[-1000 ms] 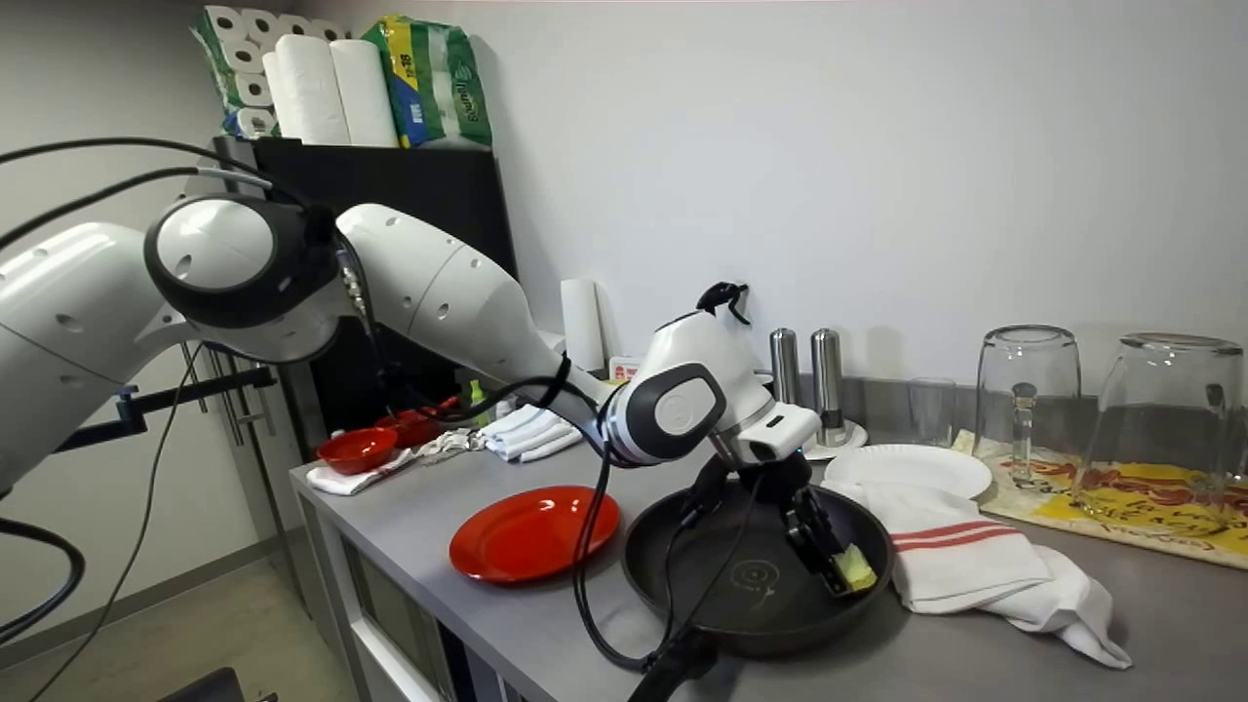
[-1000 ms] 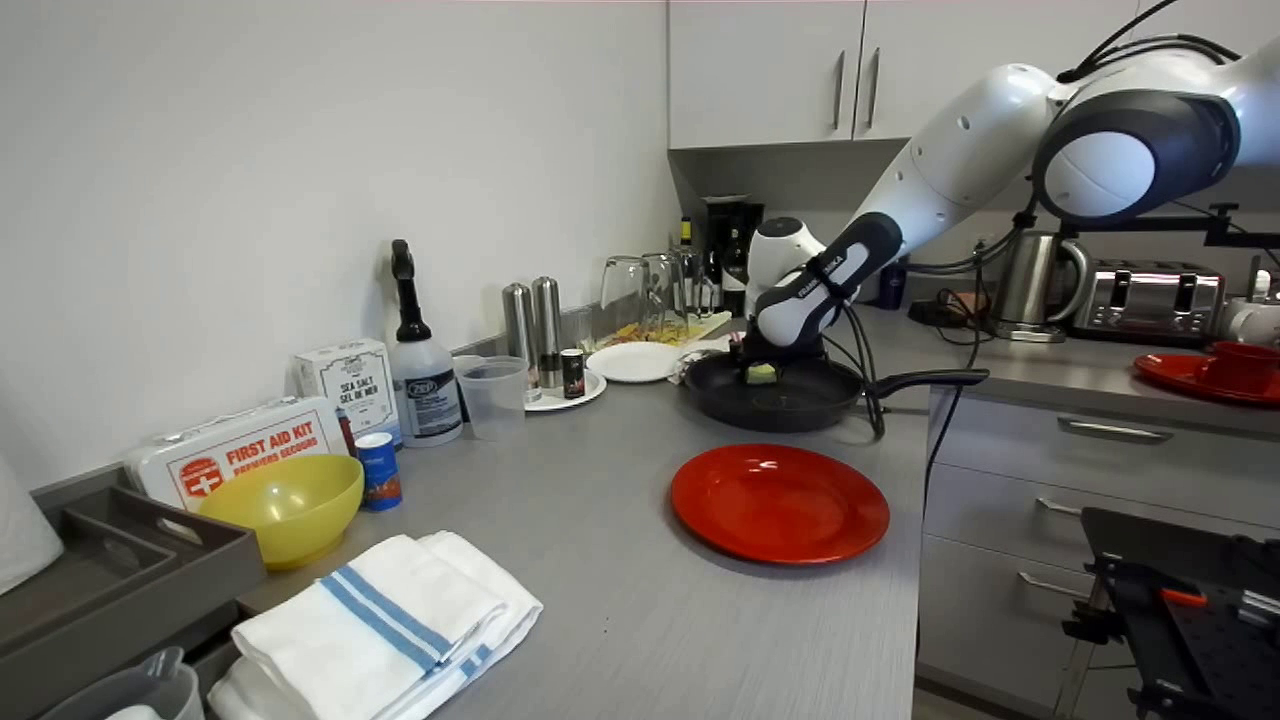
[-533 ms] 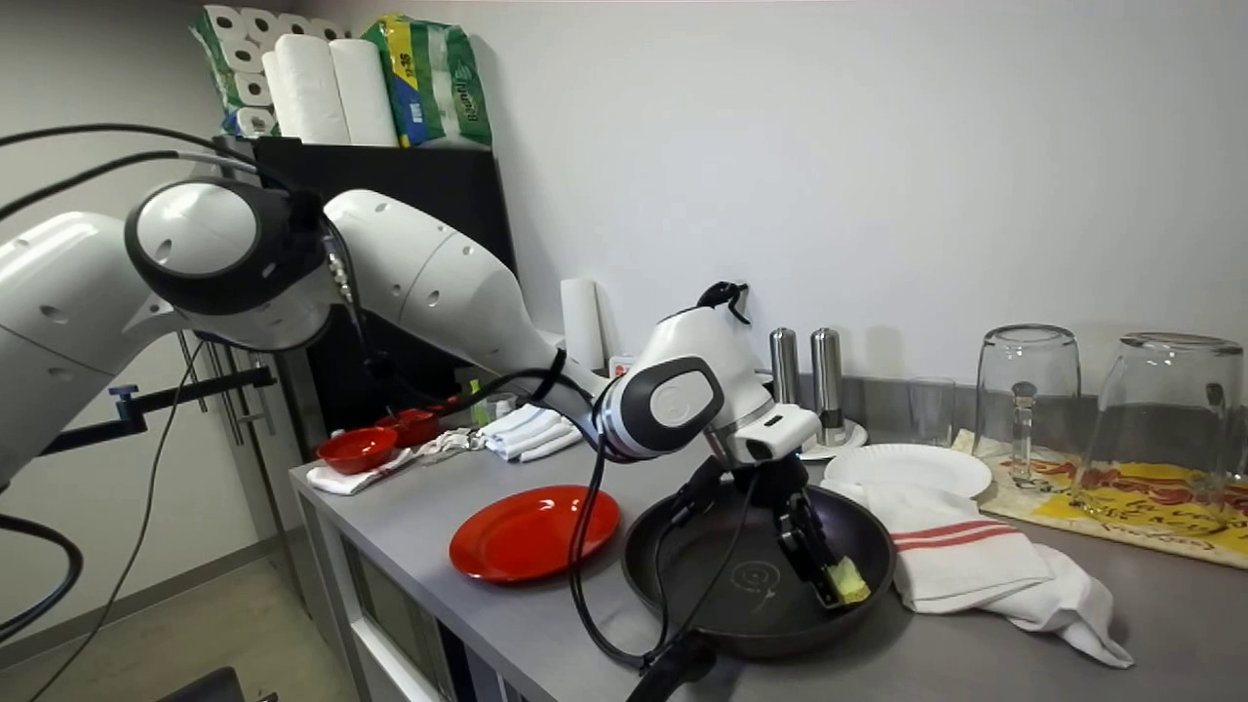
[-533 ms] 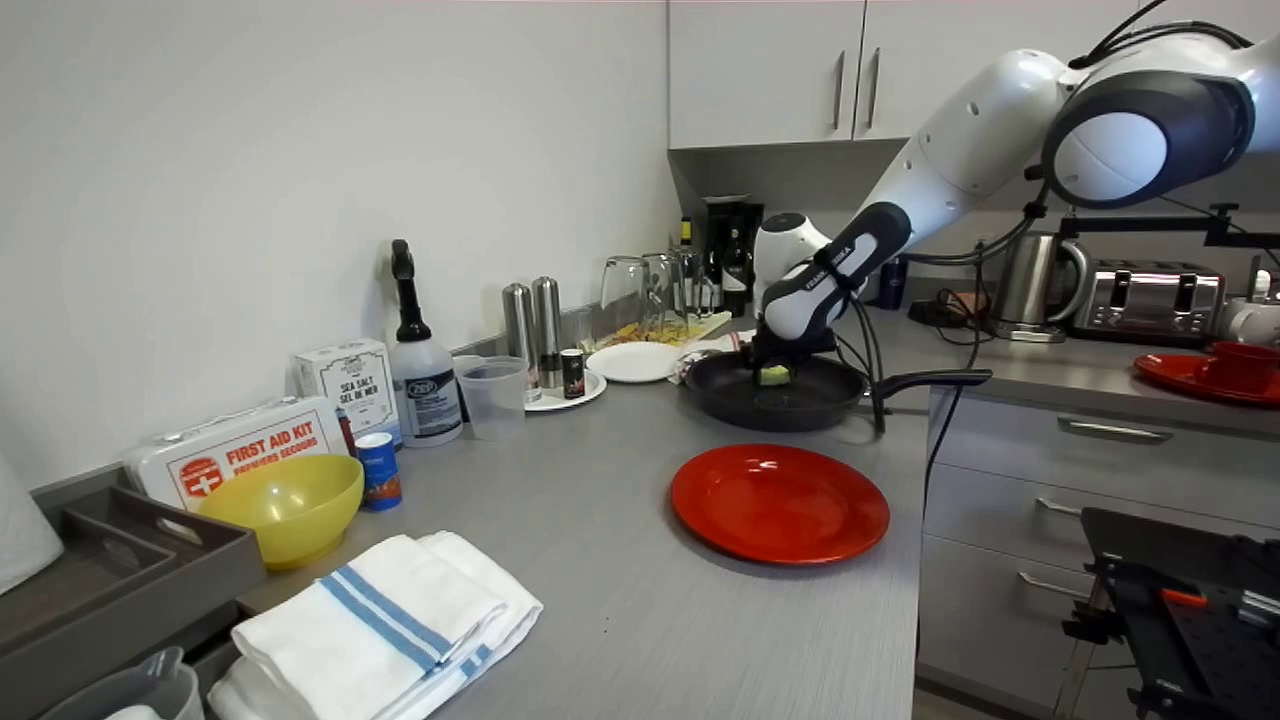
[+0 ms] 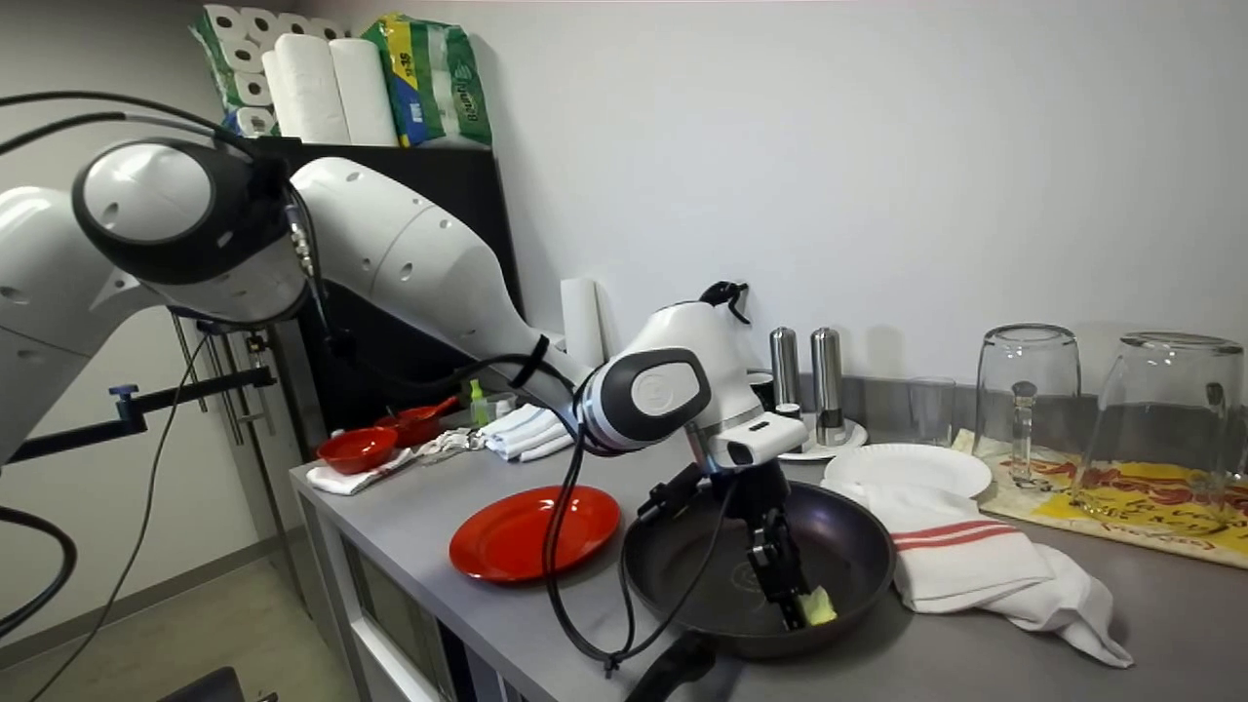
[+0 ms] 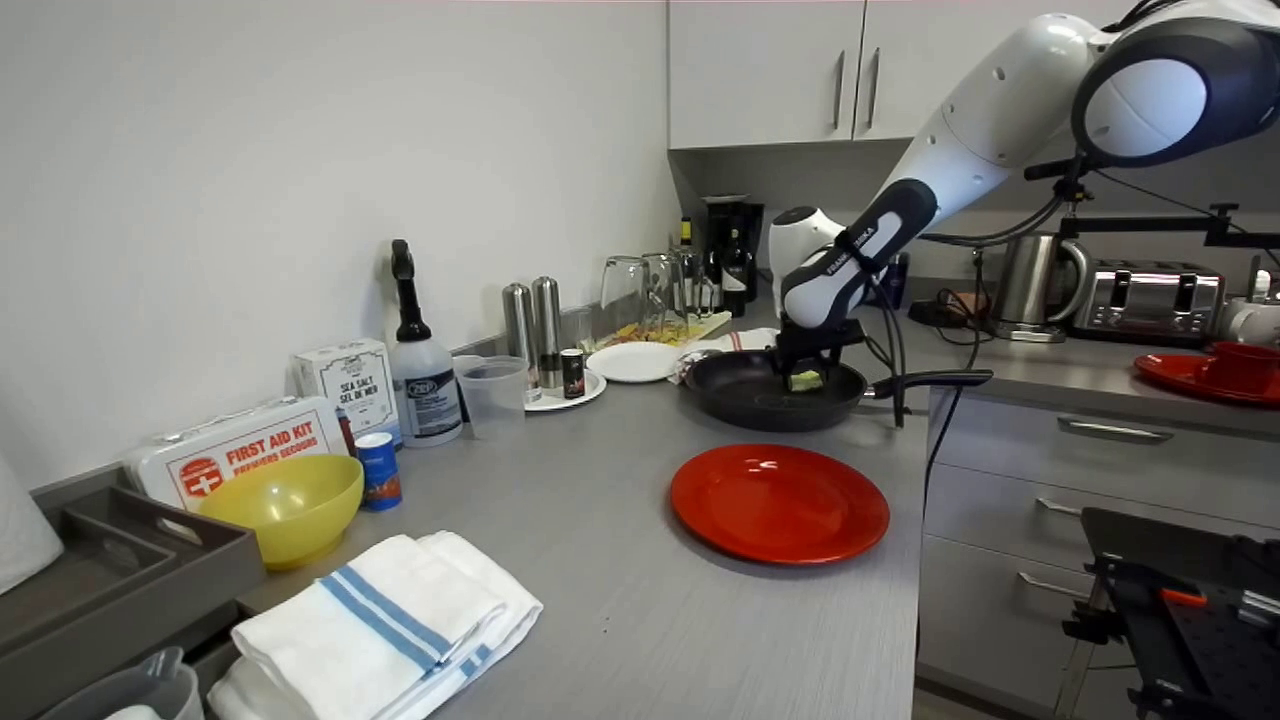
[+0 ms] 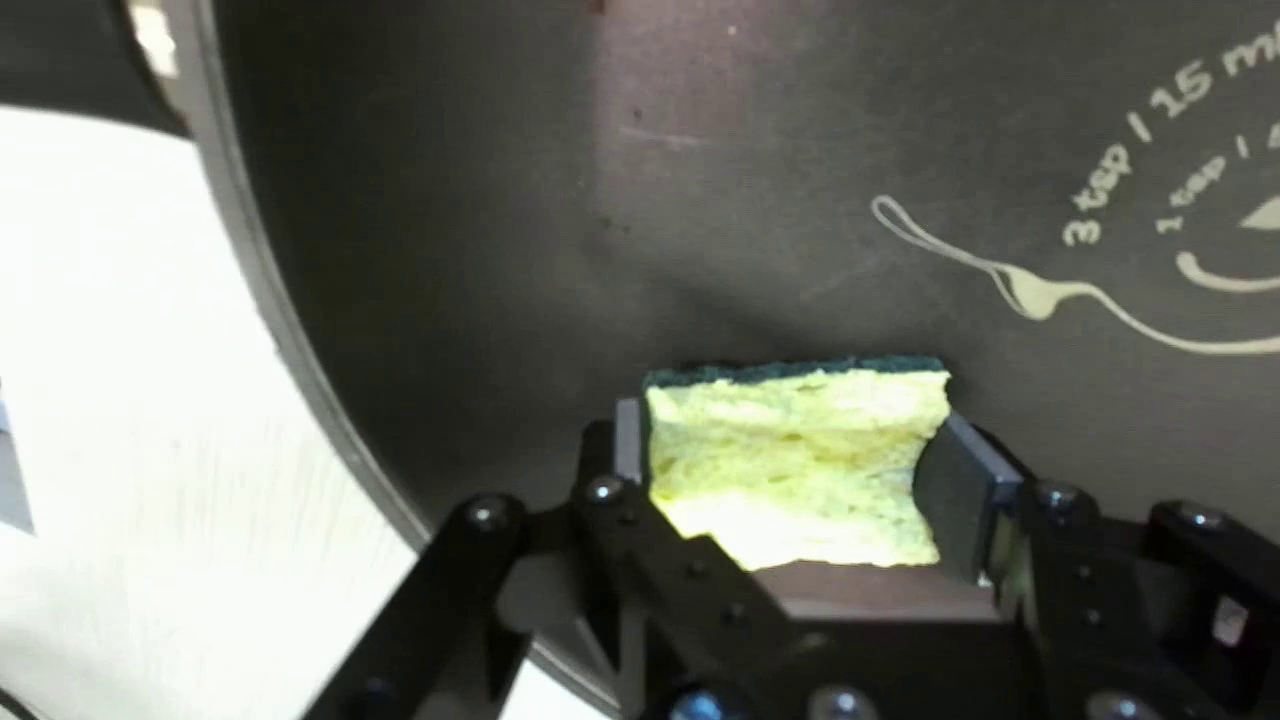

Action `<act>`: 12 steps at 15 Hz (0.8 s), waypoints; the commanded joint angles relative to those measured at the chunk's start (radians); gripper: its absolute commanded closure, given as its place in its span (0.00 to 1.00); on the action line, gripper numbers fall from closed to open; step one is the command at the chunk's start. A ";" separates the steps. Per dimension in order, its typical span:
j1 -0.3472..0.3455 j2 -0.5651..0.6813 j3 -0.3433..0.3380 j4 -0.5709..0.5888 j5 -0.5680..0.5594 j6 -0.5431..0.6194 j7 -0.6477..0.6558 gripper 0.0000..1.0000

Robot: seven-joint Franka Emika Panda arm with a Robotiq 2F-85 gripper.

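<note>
Scrub sponge has shifted toward the handle side of the frying pan.
We see jaws clamped on its ends, inside the pan; pressing too hard could, we judge, twist it loose.

Working from afar, I take this for a kitchen, since I see a kettle and a toaster on a grey counter, cupboards hung above, a frying pan, a red plate and a box labelled sea salt.
</note>
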State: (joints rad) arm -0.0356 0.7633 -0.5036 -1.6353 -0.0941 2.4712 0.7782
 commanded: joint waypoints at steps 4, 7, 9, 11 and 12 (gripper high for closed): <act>-0.056 -0.077 0.117 -0.097 0.024 -0.067 -0.066 0.61; -0.096 -0.101 0.205 -0.100 0.079 -0.062 -0.133 0.61; -0.105 -0.108 0.264 -0.089 0.119 -0.067 -0.188 0.61; -0.099 -0.109 0.318 -0.074 0.160 -0.086 -0.239 0.61; -0.096 -0.107 0.342 -0.068 0.179 -0.090 -0.270 0.61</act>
State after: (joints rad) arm -0.1300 0.6479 -0.2432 -1.6954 0.0128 2.4078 0.5969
